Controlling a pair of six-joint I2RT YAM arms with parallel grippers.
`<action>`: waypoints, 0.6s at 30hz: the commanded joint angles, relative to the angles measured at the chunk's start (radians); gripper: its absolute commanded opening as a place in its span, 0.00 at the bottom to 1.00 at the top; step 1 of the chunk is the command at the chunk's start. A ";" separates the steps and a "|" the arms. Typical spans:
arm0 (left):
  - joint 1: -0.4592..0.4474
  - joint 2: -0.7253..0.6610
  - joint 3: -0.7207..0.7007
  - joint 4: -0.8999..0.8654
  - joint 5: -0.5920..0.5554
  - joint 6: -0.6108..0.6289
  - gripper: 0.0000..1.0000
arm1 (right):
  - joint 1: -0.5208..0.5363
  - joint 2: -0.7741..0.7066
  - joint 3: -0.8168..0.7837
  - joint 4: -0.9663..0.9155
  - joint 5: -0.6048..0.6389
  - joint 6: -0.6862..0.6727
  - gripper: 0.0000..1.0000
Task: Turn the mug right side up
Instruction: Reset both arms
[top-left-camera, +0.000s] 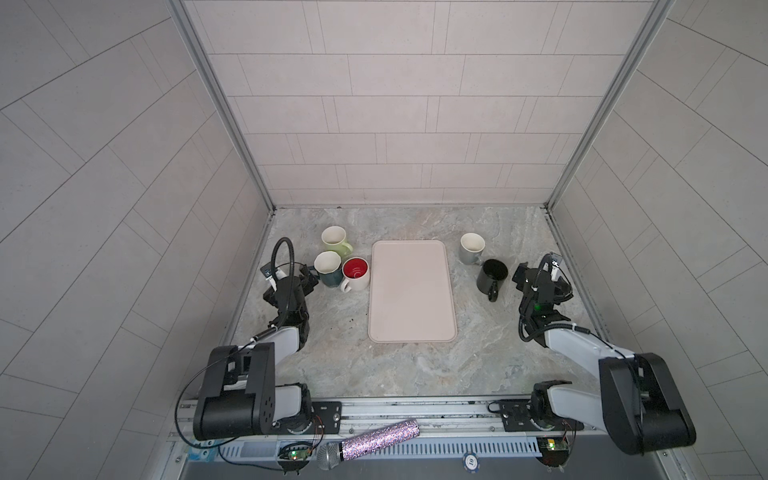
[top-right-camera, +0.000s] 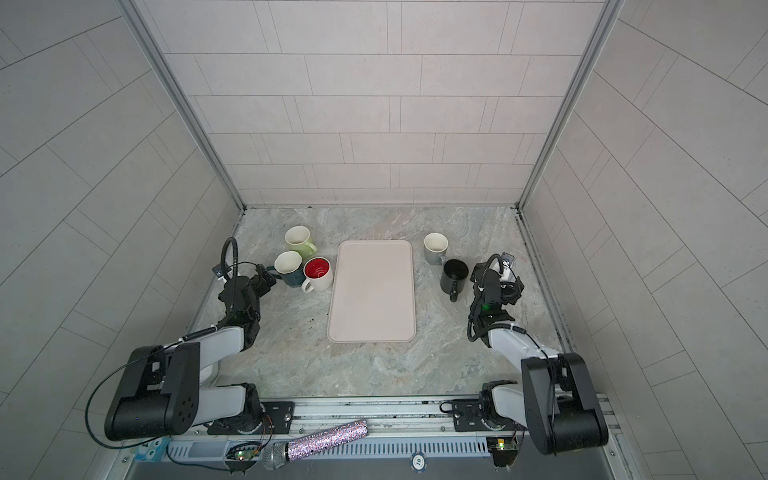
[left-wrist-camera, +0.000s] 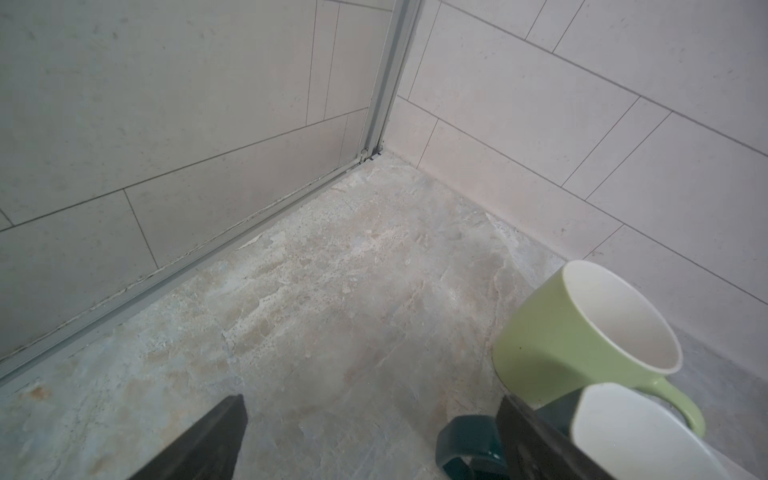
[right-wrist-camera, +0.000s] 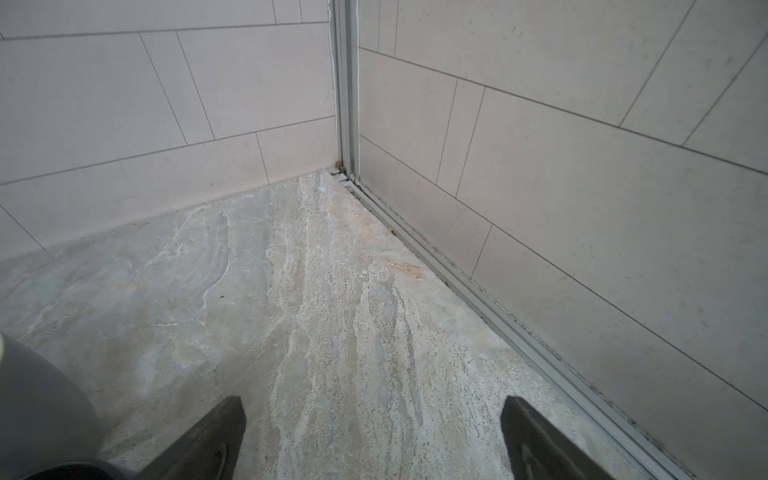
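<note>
Indoors, marbled tabletop (top-left-camera: 332, 365), tiled walls (top-left-camera: 395, 104), left fingers (left-wrist-camera: 199, 449) and right fingers (right-wrist-camera: 199, 444) spread, empty

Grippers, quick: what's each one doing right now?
Left gripper: open, holding nothing.
Right gripper: open, holding nothing.

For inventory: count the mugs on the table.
5: green mug, teal mug and red-lined mug cluster left of the tray; grey mug and black mug stand right of it. None seems hidden.
</note>
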 joint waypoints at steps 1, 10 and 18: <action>0.000 -0.058 -0.014 0.038 -0.022 0.057 1.00 | -0.005 -0.004 0.008 0.024 0.034 -0.045 0.97; -0.001 -0.062 0.024 -0.069 -0.060 0.095 1.00 | -0.005 0.062 0.002 0.050 0.042 -0.085 0.97; 0.001 -0.073 -0.022 0.042 -0.053 0.129 1.00 | -0.005 0.152 0.006 0.128 0.040 -0.106 0.96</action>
